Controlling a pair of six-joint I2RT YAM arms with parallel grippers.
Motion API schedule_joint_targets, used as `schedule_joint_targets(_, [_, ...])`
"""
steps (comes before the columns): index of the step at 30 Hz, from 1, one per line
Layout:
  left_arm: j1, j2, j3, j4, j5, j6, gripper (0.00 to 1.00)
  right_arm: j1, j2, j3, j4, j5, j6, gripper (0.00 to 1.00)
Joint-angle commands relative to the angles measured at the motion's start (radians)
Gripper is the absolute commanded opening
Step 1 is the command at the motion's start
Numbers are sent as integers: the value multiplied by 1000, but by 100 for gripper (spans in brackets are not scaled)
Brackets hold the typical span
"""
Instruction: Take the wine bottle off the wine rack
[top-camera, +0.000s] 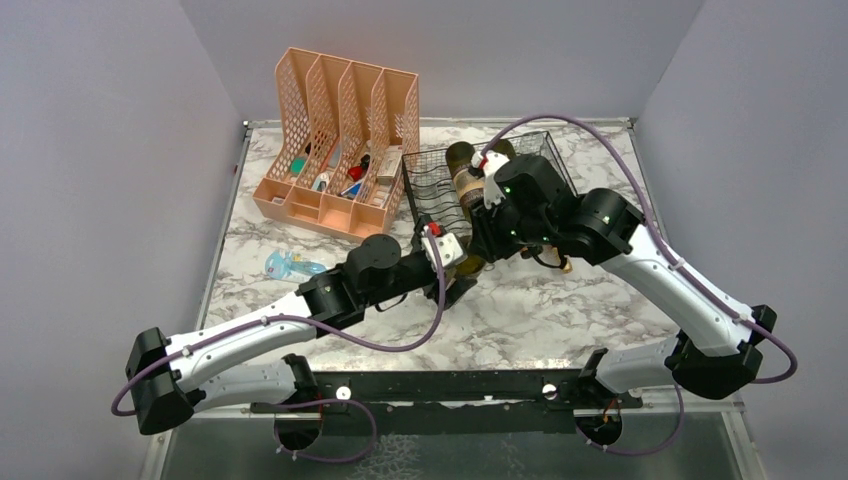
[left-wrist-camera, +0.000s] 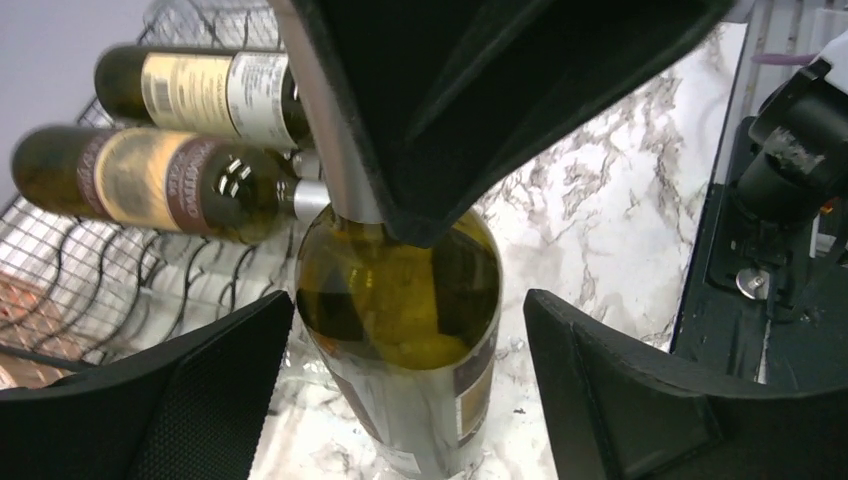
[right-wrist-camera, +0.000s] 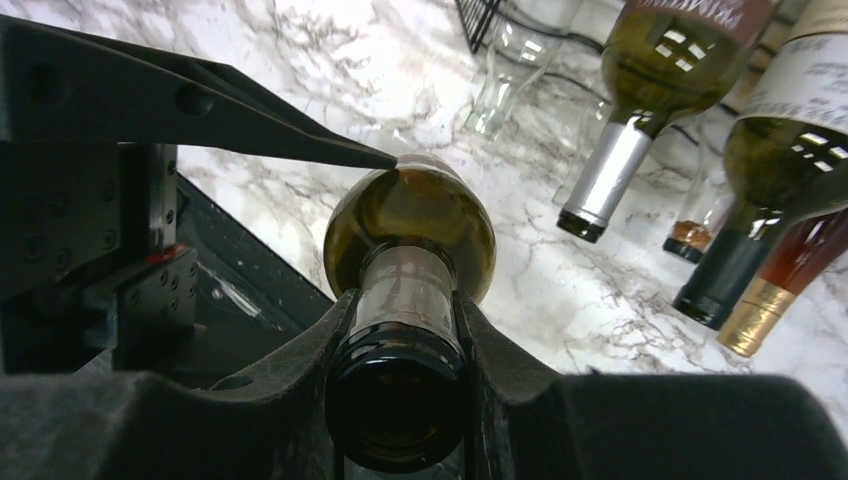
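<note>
A green wine bottle (left-wrist-camera: 400, 330) is held in the air above the marble table, just in front of the black wire wine rack (top-camera: 540, 150). My right gripper (right-wrist-camera: 405, 310) is shut on its neck from above; it shows in the top view (top-camera: 484, 240). My left gripper (left-wrist-camera: 408, 310) is open, with one finger on each side of the bottle's body at shoulder height; the left finger is close to the glass, the right one apart. In the top view the left gripper (top-camera: 462, 275) sits beside the bottle. Several other bottles (left-wrist-camera: 170, 180) lie on the rack (left-wrist-camera: 90, 290).
A peach plastic file organiser (top-camera: 340, 140) with small items stands left of the rack. A light blue object (top-camera: 290, 265) lies on the table by the left arm. Necks of rack bottles (right-wrist-camera: 600, 185) point toward the table's front. Grey walls close in on three sides.
</note>
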Motion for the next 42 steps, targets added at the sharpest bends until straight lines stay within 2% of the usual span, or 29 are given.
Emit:
schedule_joint_targets(1, [-8,-10,-79,213,-75,-51,89,8,-32,-33,173,-91,13,1])
schedule_joint_targets(2, [-8,-4,-95,230,-94,-49,90,8,-30,-37,182,-104,16,1])
schedule_joint_targets(4, [-8,1,-136,279,-122,-45,98,9,-22,-45,197,-133,19,1])
schedule_joint_targets(11, [-8,16,-236,389,-223,-23,98,8,11,-62,221,-180,9,1])
schedule_joint_targets(13, [-8,15,-256,404,-251,-30,87,9,18,-62,232,-210,1,1])
schedule_joint_targets(15, [-8,2,-283,421,-319,-48,67,9,27,-66,243,-234,-4,4])
schedule_joint_targets(17, [-7,-28,-312,439,-382,-65,57,9,33,-69,254,-225,-2,24])
schedule_joint_targets(21, [-3,-98,-384,485,-531,-74,48,8,27,-62,276,-128,10,77])
schedule_joint_targets(23, [16,-143,-421,513,-594,-74,43,7,0,-57,301,-60,21,97])
schedule_joint_targets(24, [32,-166,-442,538,-617,-79,42,7,-14,-55,317,-29,24,100])
schedule_joint_targets(28, [138,-251,-505,599,-659,-118,37,-47,-64,-99,377,60,19,100])
schedule_joint_targets(33, [290,-299,-571,700,-680,-130,37,-215,-91,-280,465,19,27,100])
schedule_joint_targets(35, [333,-285,-584,737,-671,-116,37,-241,-88,-351,504,63,23,100])
schedule_joint_targets(42, [373,-213,-671,892,-658,-126,39,-246,-33,-490,594,114,10,99])
